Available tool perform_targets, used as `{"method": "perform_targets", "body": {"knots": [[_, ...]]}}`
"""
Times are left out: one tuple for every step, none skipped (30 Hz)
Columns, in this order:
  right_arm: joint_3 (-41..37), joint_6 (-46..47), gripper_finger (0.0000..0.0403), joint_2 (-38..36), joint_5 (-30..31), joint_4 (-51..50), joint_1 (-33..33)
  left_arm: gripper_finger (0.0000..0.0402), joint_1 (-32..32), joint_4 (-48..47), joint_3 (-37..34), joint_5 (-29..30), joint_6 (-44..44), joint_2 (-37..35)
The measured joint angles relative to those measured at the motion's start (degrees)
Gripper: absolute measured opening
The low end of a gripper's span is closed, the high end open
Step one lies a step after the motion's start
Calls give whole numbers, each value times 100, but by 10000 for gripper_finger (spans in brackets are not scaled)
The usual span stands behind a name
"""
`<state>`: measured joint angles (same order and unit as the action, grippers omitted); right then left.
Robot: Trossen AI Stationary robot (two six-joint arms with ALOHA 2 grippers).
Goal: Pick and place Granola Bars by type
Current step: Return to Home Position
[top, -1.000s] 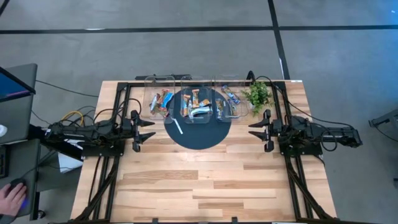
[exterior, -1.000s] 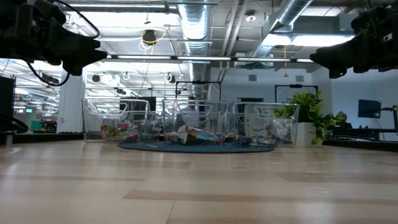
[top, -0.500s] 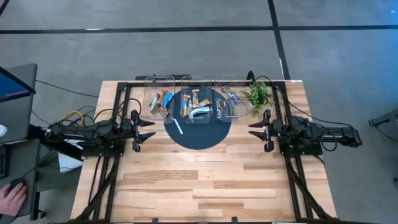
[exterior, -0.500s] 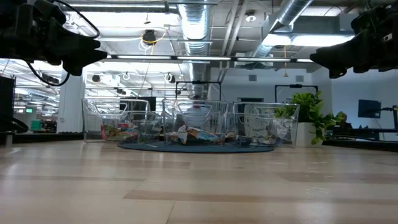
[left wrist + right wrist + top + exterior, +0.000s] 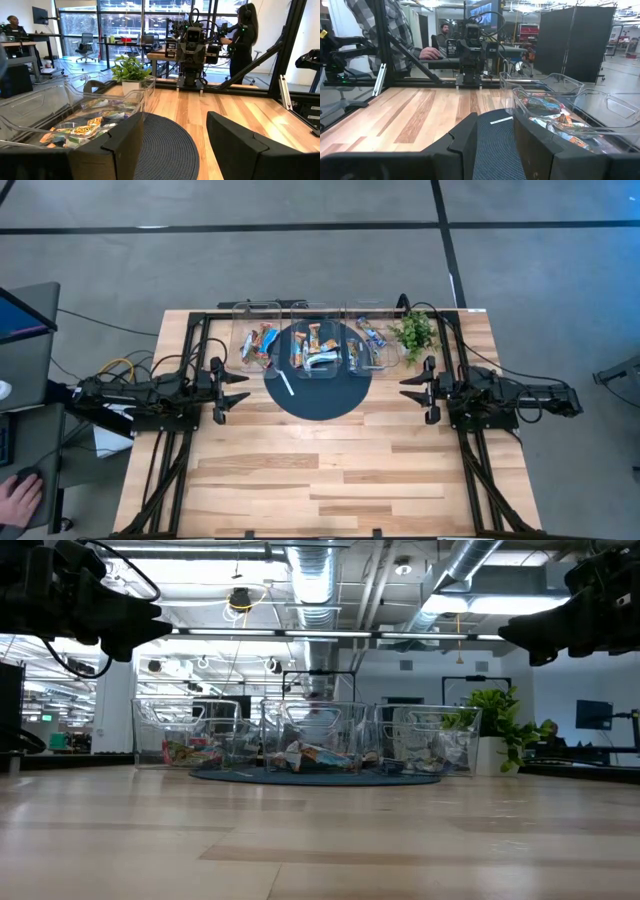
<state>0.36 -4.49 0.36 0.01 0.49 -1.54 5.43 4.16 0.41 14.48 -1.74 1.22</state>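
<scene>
The granola bars lie in three clear bins along the table's far side: orange and blue ones in the left bin [image 5: 258, 340], a mixed pile in the middle bin [image 5: 315, 348], and blue ones in the right bin [image 5: 368, 338]. The middle bin stands on a dark round mat [image 5: 317, 385]. My left gripper [image 5: 238, 390] waits at the table's left, level, open and with nothing in it [image 5: 175, 155]. My right gripper [image 5: 408, 388] waits at the table's right, also level, open and with nothing between its fingers [image 5: 495, 145]. Both point at each other across the mat.
A thin white stick [image 5: 286, 383] lies on the mat's left part. A small green plant [image 5: 413, 332] stands beside the right bin. Bare wood spans the near half of the table [image 5: 320, 480]. A person's hand [image 5: 15, 498] rests off the table at the left.
</scene>
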Motion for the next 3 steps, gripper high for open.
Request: {"method": "perform_targets", "body": {"knots": [[0,-1,121,0,0,0,0,213,2,0,-1,0,2,-1],[0,-1,121,0,0,0,0,213,0,0,-1,0,0,1],[0,0,121,0,0,0,0,213,2,0,0,0,1,-1]]}}
